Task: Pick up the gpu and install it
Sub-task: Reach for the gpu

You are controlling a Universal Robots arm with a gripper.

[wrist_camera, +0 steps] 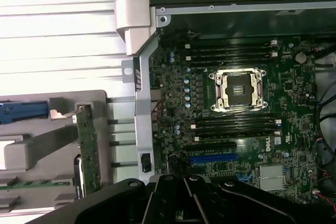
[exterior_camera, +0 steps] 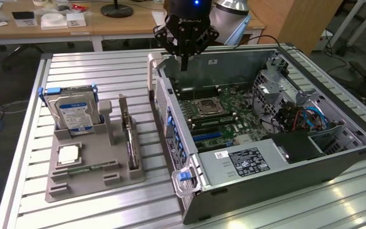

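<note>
No step was seen done: the gpu (exterior_camera: 127, 140) (wrist_camera: 89, 150) was stood on edge in the holder (exterior_camera: 75, 183) on the counter (exterior_camera: 100, 71), just beside the case (exterior_camera: 285, 176), on the exterior view's left. The gripper (exterior_camera: 184, 63) (wrist_camera: 185, 182) was held clenched and empty above the case's far corner, well apart from the gpu

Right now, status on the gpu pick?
Gripper shut, empty, above the open case. Gpu upright in the gray holder, untouched. Nothing on top of it.

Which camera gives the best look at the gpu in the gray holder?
The exterior view: the gpu stands on edge in the gray holder, its whole length visible. The wrist view shows its green board from above, with less of the card visible.
</note>
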